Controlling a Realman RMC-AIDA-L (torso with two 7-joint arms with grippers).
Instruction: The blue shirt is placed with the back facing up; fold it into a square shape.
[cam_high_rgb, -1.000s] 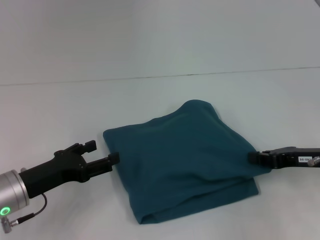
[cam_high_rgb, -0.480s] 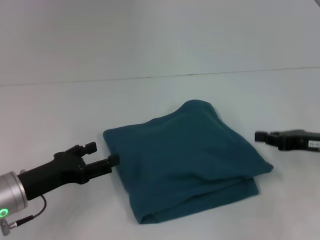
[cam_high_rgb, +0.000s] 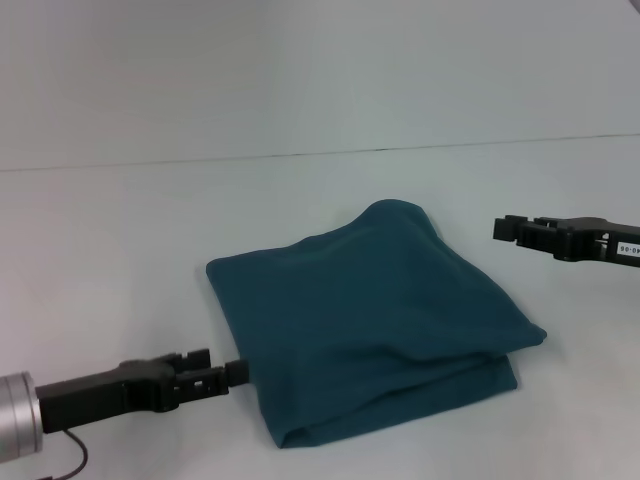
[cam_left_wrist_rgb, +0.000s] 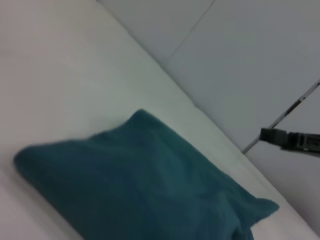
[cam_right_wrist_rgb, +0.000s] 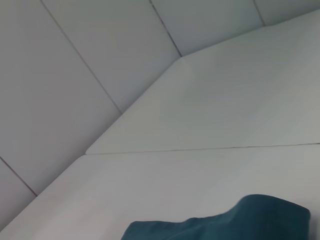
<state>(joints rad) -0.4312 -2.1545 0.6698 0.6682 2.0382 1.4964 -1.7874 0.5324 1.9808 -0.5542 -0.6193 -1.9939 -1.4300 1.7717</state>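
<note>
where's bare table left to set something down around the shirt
Bare white table lies behind the folded dark teal-blue fabric shirt and far left. It is crowded at the shirt's left edge by the left claw while the right claw hangs apart from the shirt, up to its right.

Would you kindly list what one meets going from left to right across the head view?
Left gripper → blue shirt → right gripper, which hangs apart from the shirt, all over the white table.
</note>
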